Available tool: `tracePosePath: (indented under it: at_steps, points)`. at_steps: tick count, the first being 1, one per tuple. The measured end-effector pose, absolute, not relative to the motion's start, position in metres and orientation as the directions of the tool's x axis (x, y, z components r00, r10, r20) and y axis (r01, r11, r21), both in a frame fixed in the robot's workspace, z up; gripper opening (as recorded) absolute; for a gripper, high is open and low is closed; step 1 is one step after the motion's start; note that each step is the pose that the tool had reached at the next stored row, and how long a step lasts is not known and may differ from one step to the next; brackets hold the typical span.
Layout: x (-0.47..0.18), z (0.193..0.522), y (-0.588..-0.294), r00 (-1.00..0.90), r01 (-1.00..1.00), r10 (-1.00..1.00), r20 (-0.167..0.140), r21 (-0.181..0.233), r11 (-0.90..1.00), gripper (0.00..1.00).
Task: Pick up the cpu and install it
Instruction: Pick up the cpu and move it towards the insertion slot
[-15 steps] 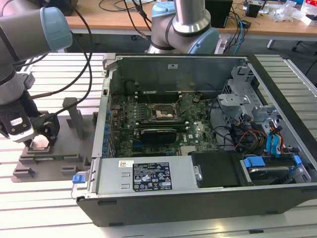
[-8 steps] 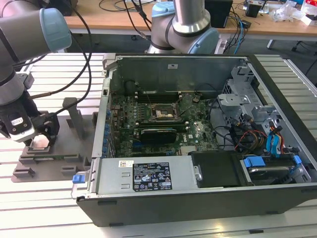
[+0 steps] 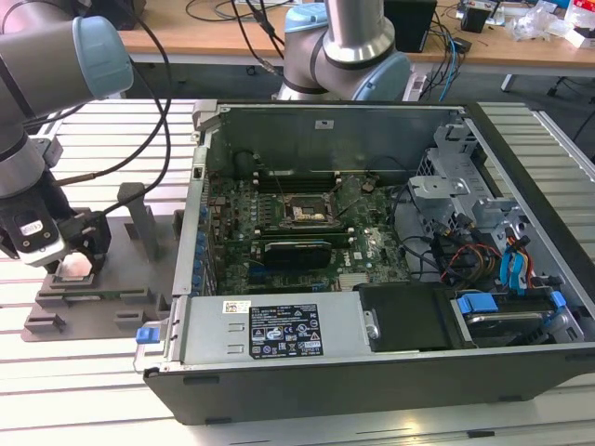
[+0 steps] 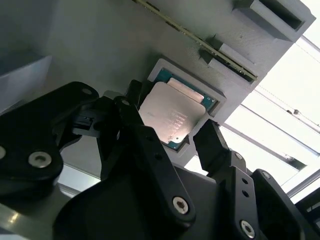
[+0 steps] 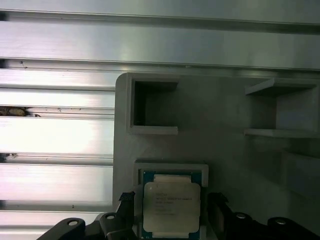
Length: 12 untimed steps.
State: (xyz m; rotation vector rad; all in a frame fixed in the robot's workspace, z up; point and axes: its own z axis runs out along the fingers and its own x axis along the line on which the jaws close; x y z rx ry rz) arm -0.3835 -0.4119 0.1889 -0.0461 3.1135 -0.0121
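Observation:
The cpu (image 5: 171,206), a flat square chip with a shiny silver top, lies in a shallow square recess of the grey plastic tray (image 5: 225,115). In both wrist views my gripper (image 4: 172,114) is open and straddles the cpu (image 4: 172,117), one black finger (image 4: 131,107) on each side, with a small gap to the recess rim. In the exterior view the gripper (image 3: 79,265) hangs low over the tray (image 3: 102,311) at that view's left. The black motherboard socket frame (image 3: 305,212) sits inside the open computer case (image 3: 372,372).
The tray carries raised blocks and an upright post (image 3: 139,218) close to the gripper. The case's metal wall (image 3: 200,186) stands between tray and motherboard. Cables, a drive cage (image 3: 446,186) and a power supply (image 3: 279,330) crowd the case. A second arm's base (image 3: 344,56) stands behind.

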Motion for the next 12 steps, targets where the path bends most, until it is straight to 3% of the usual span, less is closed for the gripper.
tracePosePath:
  at_steps: [7, 9, 12]
  points:
    - [-0.3836, 0.1889, -0.4119, -0.999, -0.03, -0.03, -0.028, -0.008, 1.0, 0.68]
    - [-0.3836, 0.1889, -0.4119, -0.999, -0.03, -0.03, -0.027, -0.008, 1.0, 0.55]
    - [-0.3836, 0.1889, -0.4119, -0.999, -0.03, -0.03, -0.028, -0.008, 1.0, 0.55]
